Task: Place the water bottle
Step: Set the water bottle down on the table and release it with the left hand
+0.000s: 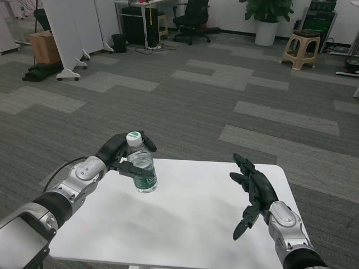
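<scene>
A clear water bottle (142,165) with a white cap and a green label stands upright over the left part of the white table (196,213). My left hand (120,152) grips it from the left and behind, fingers wrapped around its upper body. I cannot tell whether its base touches the tabletop. My right hand (253,191) hovers over the right side of the table, fingers spread and holding nothing, well apart from the bottle.
Grey patterned carpet surrounds the table. Far back stand white partition boards (72,28), a cardboard box (46,46), an office chair (193,19), a beige stool (303,49) and a potted plant (268,19).
</scene>
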Motion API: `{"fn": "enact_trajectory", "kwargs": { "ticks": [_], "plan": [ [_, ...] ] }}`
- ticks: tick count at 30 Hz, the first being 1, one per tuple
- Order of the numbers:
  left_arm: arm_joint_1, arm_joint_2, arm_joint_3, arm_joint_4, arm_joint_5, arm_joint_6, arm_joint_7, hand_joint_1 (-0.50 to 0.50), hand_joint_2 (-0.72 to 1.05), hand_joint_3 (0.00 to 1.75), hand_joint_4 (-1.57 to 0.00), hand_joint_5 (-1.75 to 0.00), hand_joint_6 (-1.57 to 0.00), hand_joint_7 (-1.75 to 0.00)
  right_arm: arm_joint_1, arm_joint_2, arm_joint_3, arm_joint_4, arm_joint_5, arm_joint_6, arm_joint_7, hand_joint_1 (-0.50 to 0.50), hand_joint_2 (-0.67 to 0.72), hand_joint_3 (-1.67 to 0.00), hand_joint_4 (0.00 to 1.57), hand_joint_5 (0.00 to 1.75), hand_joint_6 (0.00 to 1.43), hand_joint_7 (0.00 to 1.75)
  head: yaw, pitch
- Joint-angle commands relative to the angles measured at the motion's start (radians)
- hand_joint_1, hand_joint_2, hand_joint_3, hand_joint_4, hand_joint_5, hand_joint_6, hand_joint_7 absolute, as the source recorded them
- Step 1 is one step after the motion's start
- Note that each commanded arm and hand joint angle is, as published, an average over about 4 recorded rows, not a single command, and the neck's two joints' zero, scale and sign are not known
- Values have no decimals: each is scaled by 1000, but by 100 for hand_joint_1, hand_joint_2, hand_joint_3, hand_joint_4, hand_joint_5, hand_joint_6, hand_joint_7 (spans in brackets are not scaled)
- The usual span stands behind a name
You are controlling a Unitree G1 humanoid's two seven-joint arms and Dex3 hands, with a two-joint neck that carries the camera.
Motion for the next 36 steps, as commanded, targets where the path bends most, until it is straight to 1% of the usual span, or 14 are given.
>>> {"fn": "enact_trajectory", "kwargs": {
  "ticks": [1,2,3,4,5,7,8,12,17,21,24,31,34,36],
  "plan": [
    [-7,0,-9,-11,27,-49,8,50,69,9,-150,-175,-126,-119,5,-5,-8,5,5,-10,0,-9,66,-12,0,68,0,0,1,-69],
    [-7,-3,-16,-11,32,-55,9,50,69,9,-150,-175,-127,-119,5,-5,-8,5,5,-10,0,-9,66,-12,0,68,0,0,1,-94],
    [-7,-5,-22,-11,37,-61,10,50,69,9,-150,-175,-128,-119,5,-5,-8,5,5,-10,0,-9,66,-14,0,68,0,0,0,-84],
    [-6,-7,-28,-11,37,-64,11,50,69,7,-150,-175,-128,-119,5,-5,-8,5,5,-10,0,-9,66,-16,0,68,0,0,-4,-131],
    [-6,-10,-37,-11,37,-69,11,50,69,7,-150,-175,-128,-119,5,-5,-9,5,5,-10,0,-9,66,-16,0,68,0,0,-6,-149],
    [-5,-15,-50,-11,39,-76,12,50,69,7,-150,-175,-128,-119,6,-4,-10,5,5,-10,0,-9,66,-16,0,68,0,0,-13,-221],
    [-5,-17,-58,-11,41,-80,13,50,69,9,-150,-175,-127,-119,6,-4,-10,5,5,-10,0,-9,66,-16,0,68,0,0,-12,-221],
    [-4,-23,-82,-11,63,-102,18,50,67,9,-150,-175,-126,-120,5,-3,-10,5,5,-10,0,-9,66,-16,0,68,0,0,-13,-278],
    [-3,-29,-111,-11,103,-132,29,50,67,9,-147,-175,-126,-119,6,-2,-10,5,5,-10,0,-10,66,-16,0,68,0,0,-11,-304],
    [2,-34,-144,-8,105,-153,38,50,69,9,-146,-175,-126,-119,5,-2,-10,6,5,-10,0,-8,66,-16,0,68,0,0,-13,-294],
    [6,-38,-182,0,105,-172,56,50,63,7,-146,-175,-126,-122,5,-2,-10,6,5,-10,0,-8,66,-16,0,68,0,0,-17,-284],
    [7,-47,-248,58,104,-236,114,50,65,0,-142,-175,-126,-119,7,-2,-10,6,5,-10,0,-8,66,-14,0,68,0,0,-20,-260],
    [6,-49,-272,91,103,-260,137,50,69,2,-142,-175,-126,-119,6,-2,-8,6,5,-10,0,-10,66,-12,0,68,0,0,-22,-250],
    [5,-50,-286,119,96,-267,145,50,67,4,-140,-175,-125,-119,7,-2,-8,5,5,-10,0,-11,66,-14,0,68,0,0,-23,-243]
  ]
}}
